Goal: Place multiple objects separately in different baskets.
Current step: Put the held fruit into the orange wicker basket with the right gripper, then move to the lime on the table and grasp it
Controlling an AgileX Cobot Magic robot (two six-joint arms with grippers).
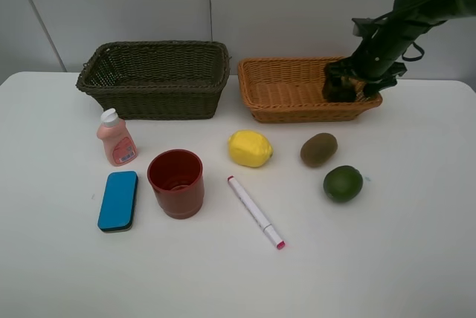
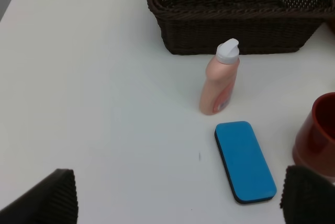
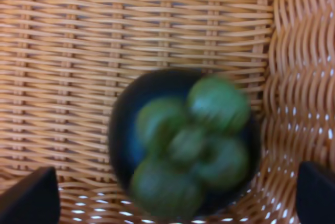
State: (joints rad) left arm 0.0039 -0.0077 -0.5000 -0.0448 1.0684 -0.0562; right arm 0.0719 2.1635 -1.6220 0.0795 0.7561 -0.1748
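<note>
Dark green mangosteen (image 3: 183, 145) in the orange-tan wicker basket (image 3: 78, 35), right gripper (image 3: 172, 195) spread clear of it; risks snagging the close basket wall on lifting; left gripper (image 2: 175, 198) spread, empty.

Woven wicker forms both the dark basket (image 1: 154, 78) and orange basket (image 1: 297, 89); the table (image 1: 387, 258) looks smooth, matt white.

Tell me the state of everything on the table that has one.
dark basket: nothing visible inside
orange basket: holds the mangosteen
mangosteen: in orange basket, ungripped
pink bottle: upright, capped
red cup: upright, empty
marker: lying flat
left claw: open
right claw: open
</note>
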